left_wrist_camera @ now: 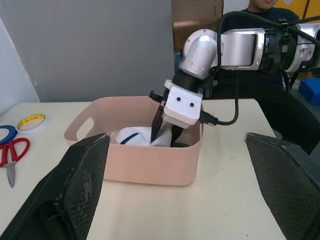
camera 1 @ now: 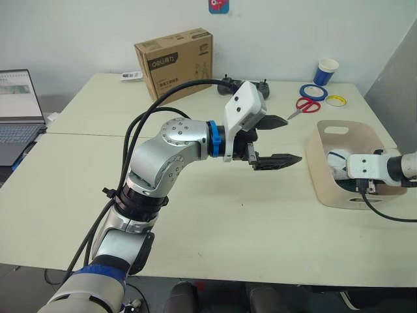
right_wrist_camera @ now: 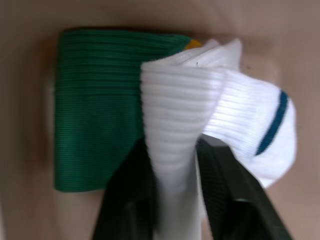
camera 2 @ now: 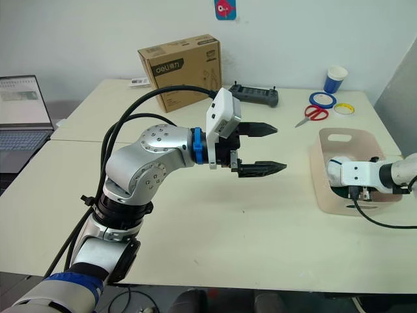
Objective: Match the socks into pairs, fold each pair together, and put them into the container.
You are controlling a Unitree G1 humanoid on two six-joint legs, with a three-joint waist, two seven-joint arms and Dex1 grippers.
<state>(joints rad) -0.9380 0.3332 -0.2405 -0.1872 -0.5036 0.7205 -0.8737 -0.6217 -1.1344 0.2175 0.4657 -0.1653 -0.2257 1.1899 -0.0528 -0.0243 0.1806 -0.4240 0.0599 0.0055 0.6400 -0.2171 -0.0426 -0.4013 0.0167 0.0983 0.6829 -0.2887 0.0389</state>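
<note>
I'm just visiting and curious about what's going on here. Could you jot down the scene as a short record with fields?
Right gripper: reaching down into the container, shut on a white sock
White sock: pinched between the fingers, has a dark teal stripe
Green sock: lying on the container floor beside the white sock
Container: pale pink tub on the table's right side
Left gripper: open, held above the table, holding nothing
Also on table: scissors, cardboard box, paper cup
</note>
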